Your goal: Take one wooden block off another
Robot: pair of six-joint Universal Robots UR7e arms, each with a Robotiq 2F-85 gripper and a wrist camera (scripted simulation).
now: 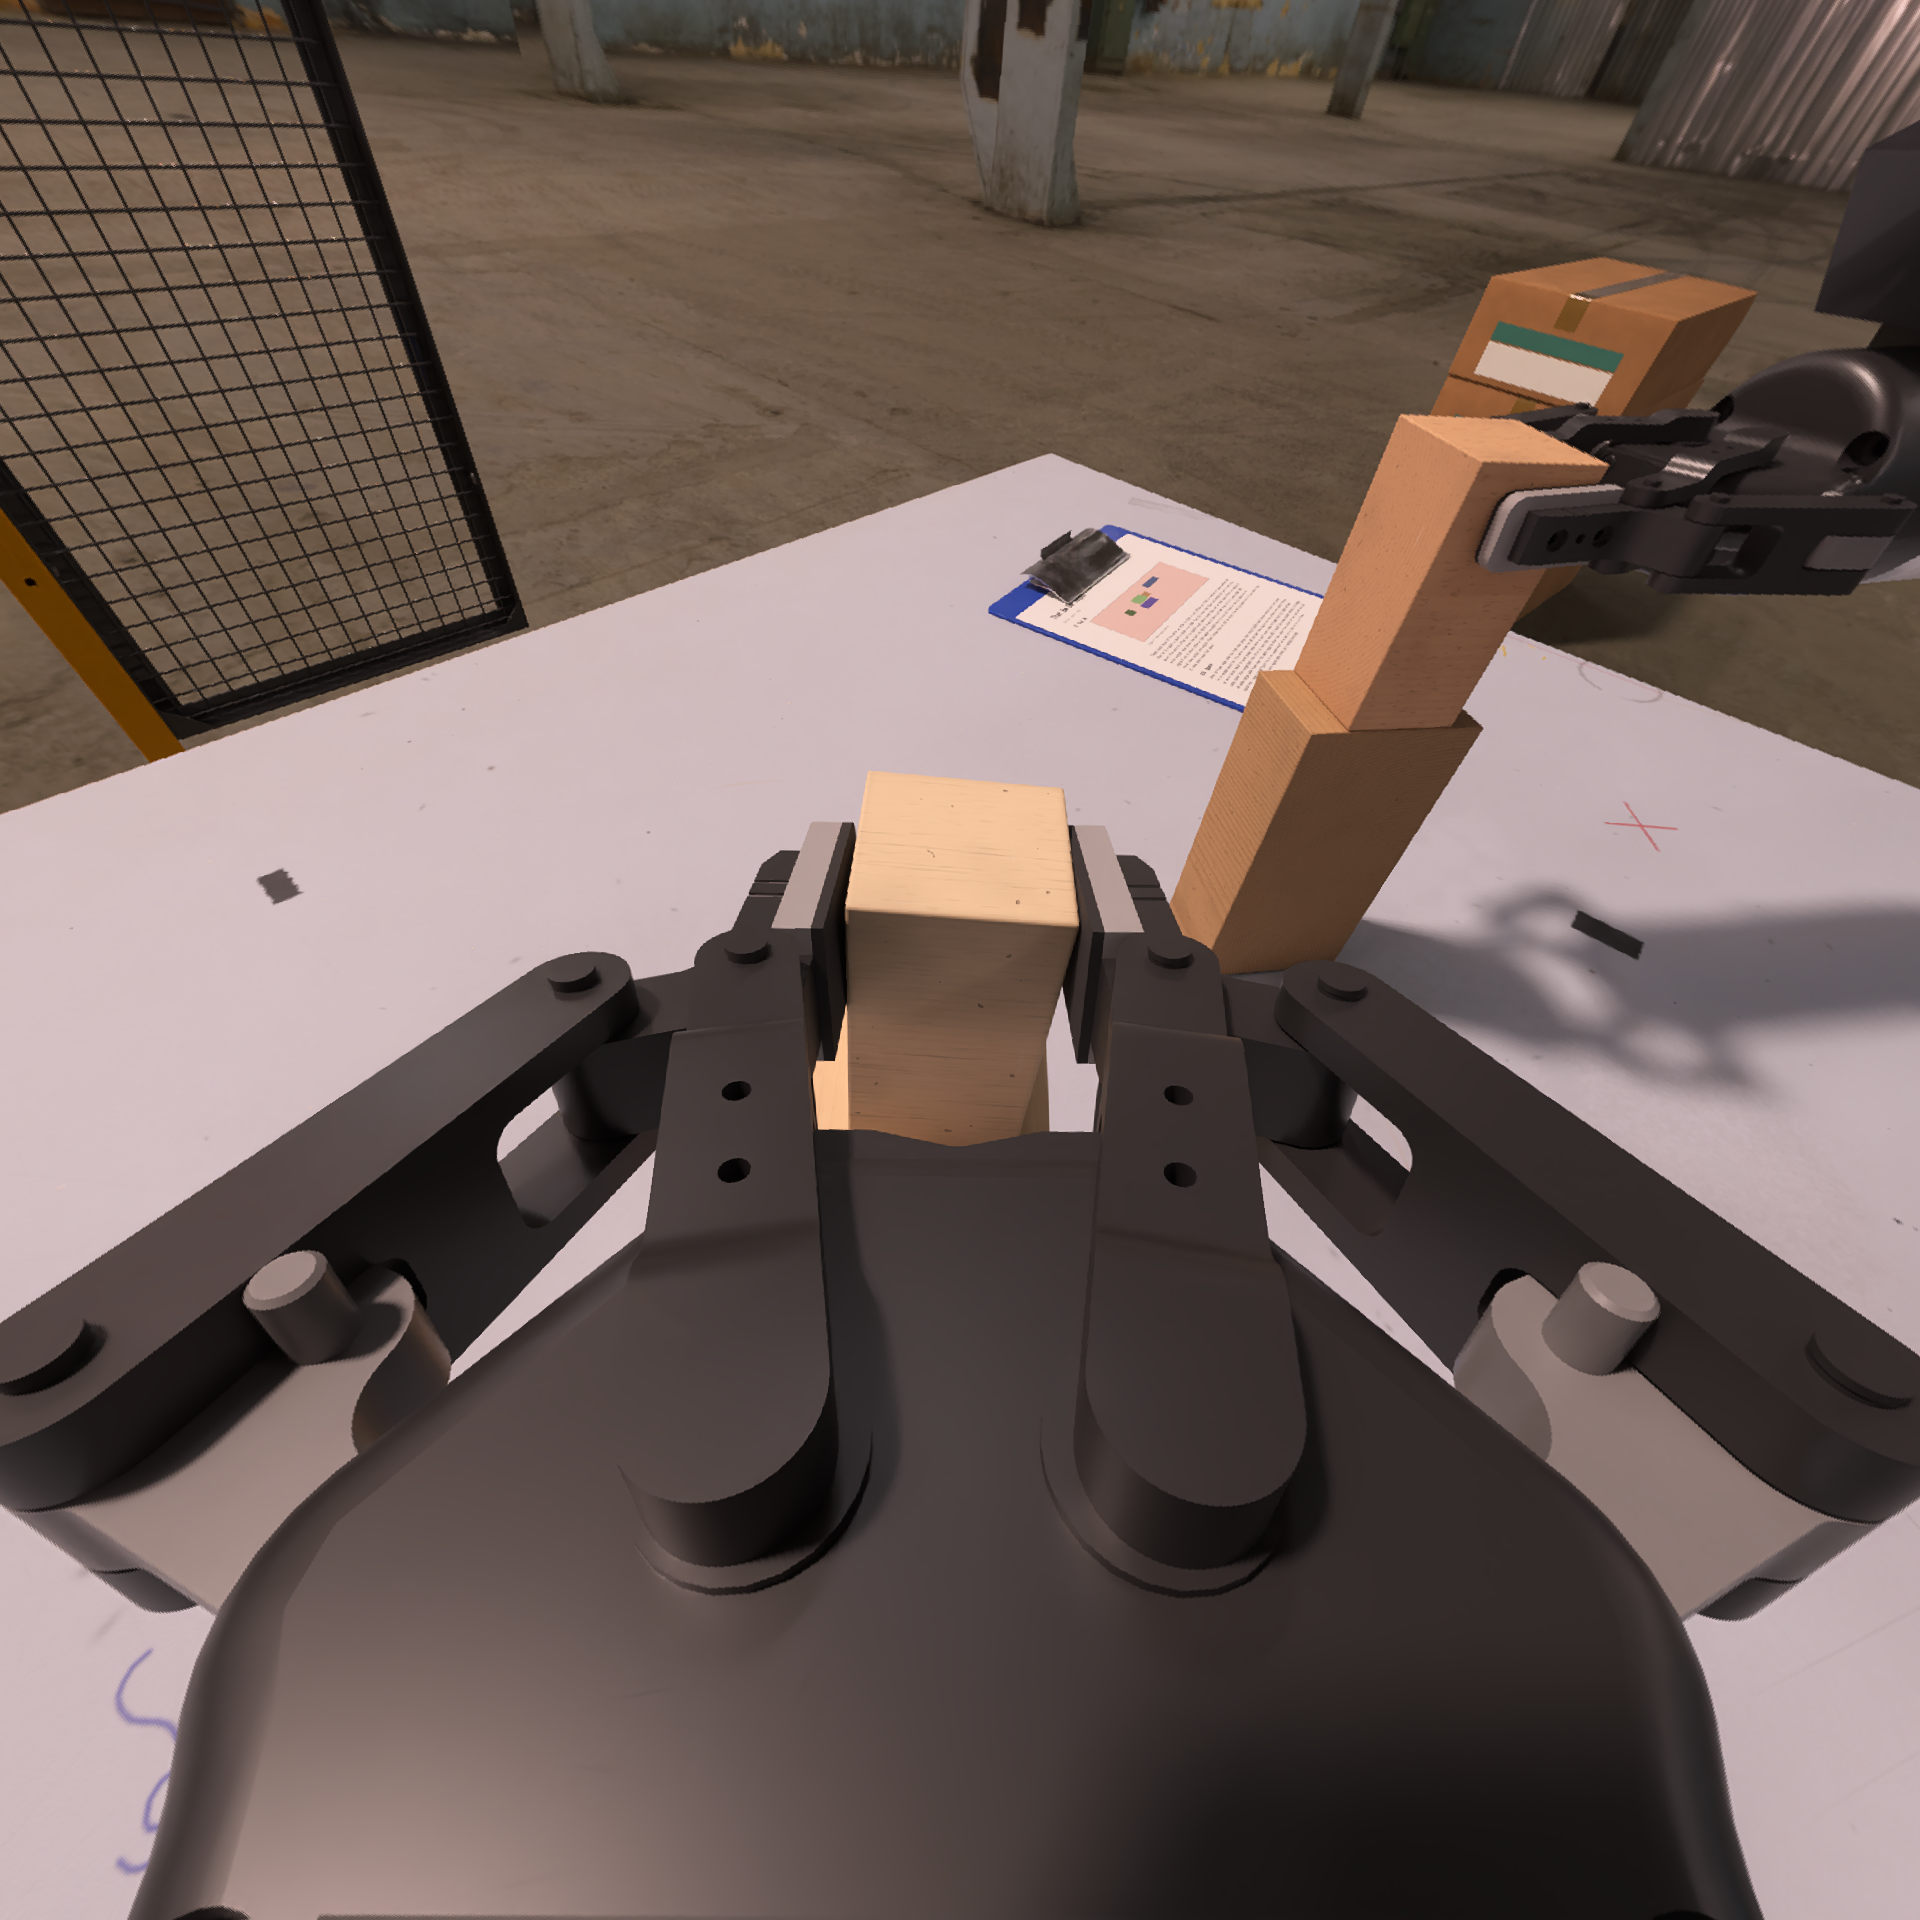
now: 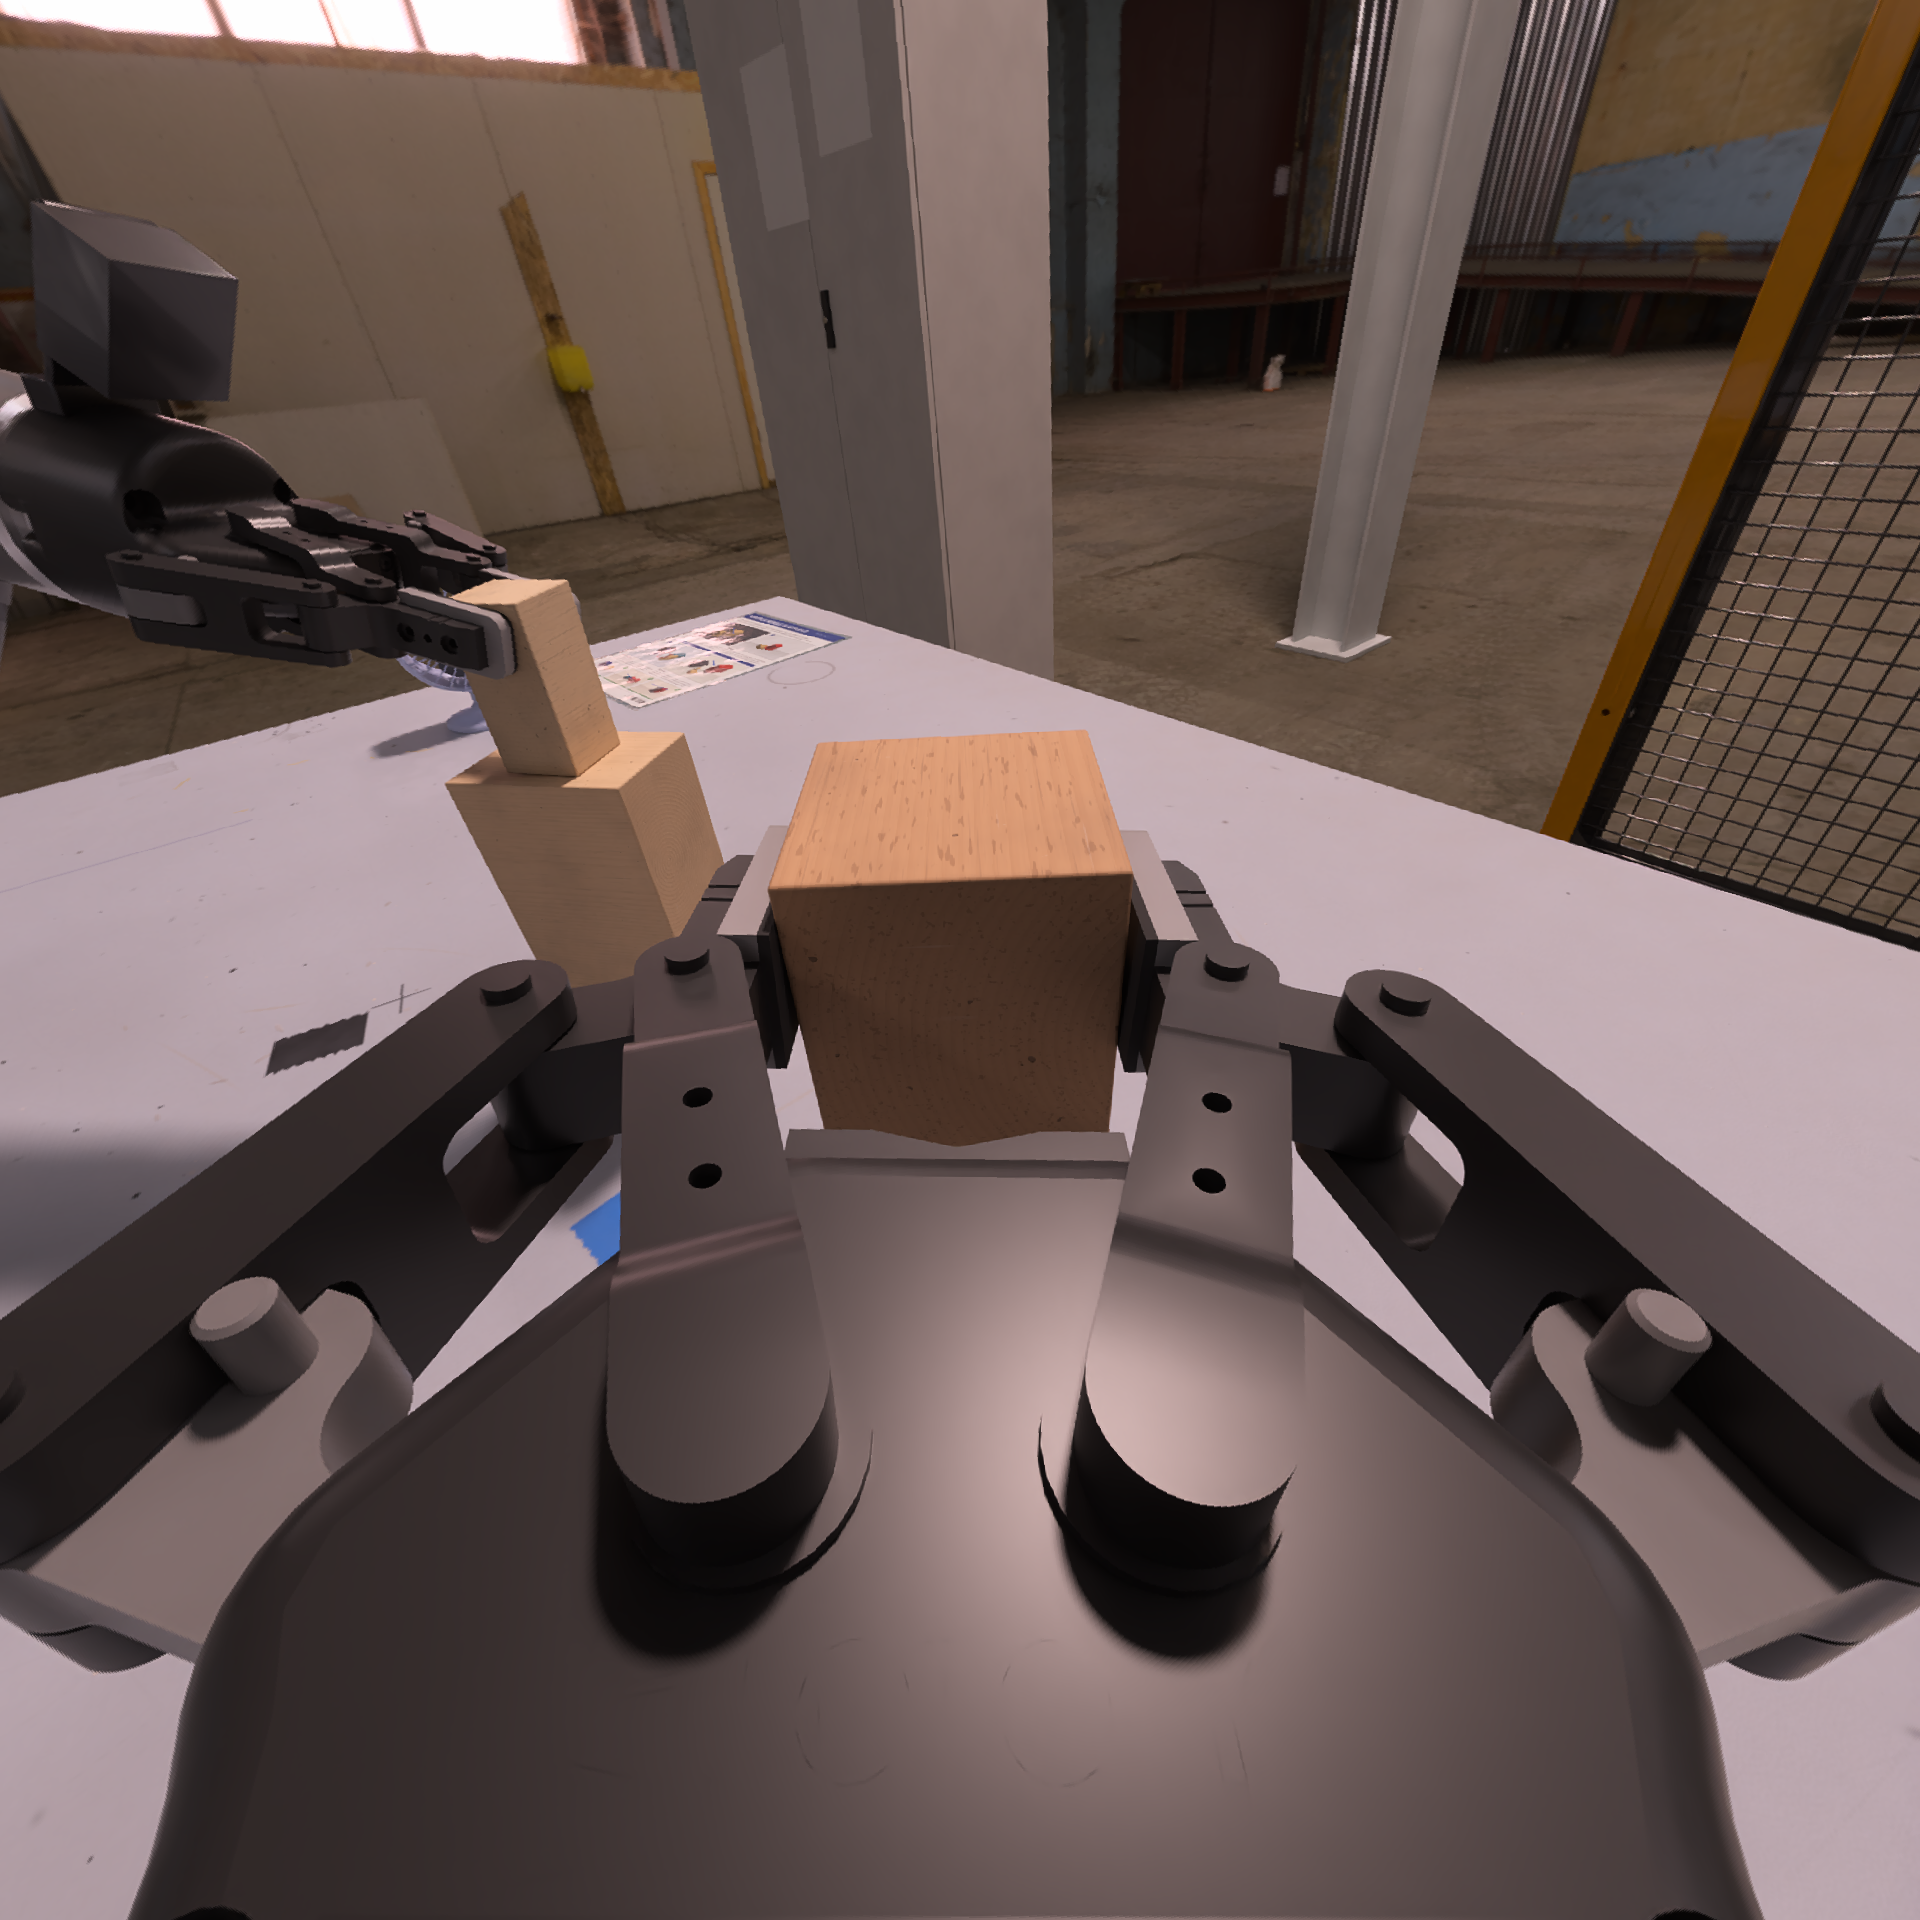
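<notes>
Left gripper [image 1: 961,914] clamped on pale upright rectangular wooden block [image 1: 961,935], seated atop wider pale base block [image 2: 592,842]; right gripper [image 2: 951,914] likewise gripping darker upper block [image 2: 951,935]. Long axes vertical, lift straight up.

Pale block [image 1: 961,904], tan blocks [image 1: 1423,561]

Left tool [image 1: 961,914] and right tool [image 2: 951,925] both level, fingers clamped on wood.

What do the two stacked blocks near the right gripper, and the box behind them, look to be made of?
Upper block: unfinished, matte light wood; fine grain lines and small specks show. It is clamped by the right gripper.
Lower block: the same kind of matte, darker tan wood, with fine parallel grain.
Box: probably brown cardboard, dull, with a tape strip on top and a label on its side.
</notes>
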